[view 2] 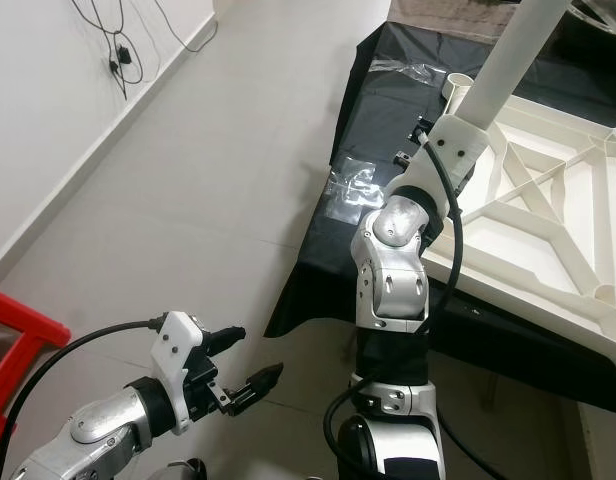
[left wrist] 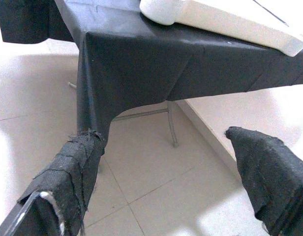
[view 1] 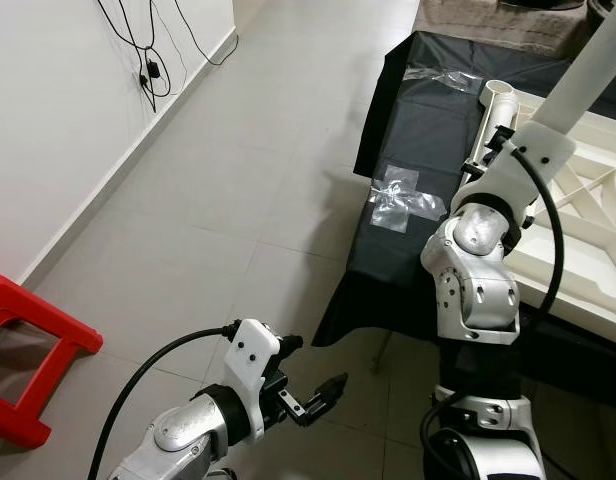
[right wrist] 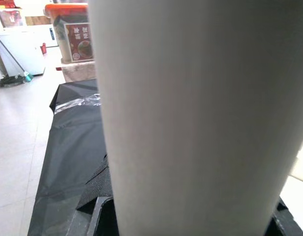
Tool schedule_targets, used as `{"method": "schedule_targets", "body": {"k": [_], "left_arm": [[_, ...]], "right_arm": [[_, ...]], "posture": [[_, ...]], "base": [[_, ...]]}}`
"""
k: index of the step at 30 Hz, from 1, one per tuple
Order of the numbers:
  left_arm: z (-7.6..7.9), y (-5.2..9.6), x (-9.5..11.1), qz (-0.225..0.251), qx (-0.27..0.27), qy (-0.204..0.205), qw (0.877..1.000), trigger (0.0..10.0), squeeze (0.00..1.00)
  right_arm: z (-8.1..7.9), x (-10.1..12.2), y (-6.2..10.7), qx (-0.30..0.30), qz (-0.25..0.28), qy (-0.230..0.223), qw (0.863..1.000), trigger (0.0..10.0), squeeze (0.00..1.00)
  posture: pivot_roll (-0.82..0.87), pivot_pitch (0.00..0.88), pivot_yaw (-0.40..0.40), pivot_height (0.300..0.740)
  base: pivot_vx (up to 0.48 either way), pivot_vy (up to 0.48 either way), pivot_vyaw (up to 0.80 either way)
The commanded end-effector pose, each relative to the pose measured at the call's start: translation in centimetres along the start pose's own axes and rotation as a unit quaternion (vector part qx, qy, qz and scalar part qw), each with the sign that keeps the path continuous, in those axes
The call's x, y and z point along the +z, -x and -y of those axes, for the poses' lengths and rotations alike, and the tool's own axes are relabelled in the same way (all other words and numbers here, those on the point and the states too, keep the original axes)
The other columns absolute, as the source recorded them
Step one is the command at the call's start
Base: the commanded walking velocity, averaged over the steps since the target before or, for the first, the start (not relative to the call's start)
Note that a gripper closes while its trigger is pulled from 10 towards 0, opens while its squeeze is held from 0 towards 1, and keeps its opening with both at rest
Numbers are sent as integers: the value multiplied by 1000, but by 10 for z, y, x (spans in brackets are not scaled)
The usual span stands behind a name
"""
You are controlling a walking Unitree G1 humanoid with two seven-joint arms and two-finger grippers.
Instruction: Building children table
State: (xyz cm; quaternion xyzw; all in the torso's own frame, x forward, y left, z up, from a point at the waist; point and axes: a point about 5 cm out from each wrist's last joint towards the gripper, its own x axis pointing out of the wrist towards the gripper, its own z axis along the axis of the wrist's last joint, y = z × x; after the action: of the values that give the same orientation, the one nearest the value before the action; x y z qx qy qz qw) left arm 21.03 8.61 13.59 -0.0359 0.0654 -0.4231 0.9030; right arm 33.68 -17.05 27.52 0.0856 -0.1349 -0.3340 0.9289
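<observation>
Right end effector (view 2: 443, 125) grips a white table leg (view 2: 508, 60) at upper right of frame — held slanted above the upturned white tabletop (view 2: 548, 220) lying on the black-draped bench (view 1: 428, 130). Left end effector (view 1: 313, 385) hangs open and empty, lower left. Judgement: early stage — leg not yet seated in a corner socket (view 1: 500, 92).

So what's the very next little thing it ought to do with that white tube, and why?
Probably swing the white leg tube down toward the open corner socket of the upturned white tabletop. The right claw holds the tube up and tilted away from the socket, so it isn't lined up yet. The left claw hangs open over the floor, idle.
</observation>
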Motion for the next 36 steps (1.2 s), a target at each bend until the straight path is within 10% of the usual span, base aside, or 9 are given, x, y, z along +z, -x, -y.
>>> {"method": "schedule_targets", "body": {"k": [1, 19, 36], "left_arm": [[2, 0, -6, -9, -5, 3, 1000, 10000, 0], [5, 0, -4, -4, -9, 4, 1000, 10000, 0], [15, 5, 4, 3, -14, 2, 1000, 10000, 0]], "right_arm": [[1, 17, -3, -11, 33, -13, 999, 10000, 0], [11, -55, -3, -22, -112, 25, 993, 10000, 0], [5, -68, -17, -37, -140, 57, 988, 10000, 0]], "posture": [[104, 163, -89, 740], [99, 195, -93, 740], [91, 259, -107, 740]], "base": [[0, 0, 0], [0, 0, 0], [0, 0, 0]]}}
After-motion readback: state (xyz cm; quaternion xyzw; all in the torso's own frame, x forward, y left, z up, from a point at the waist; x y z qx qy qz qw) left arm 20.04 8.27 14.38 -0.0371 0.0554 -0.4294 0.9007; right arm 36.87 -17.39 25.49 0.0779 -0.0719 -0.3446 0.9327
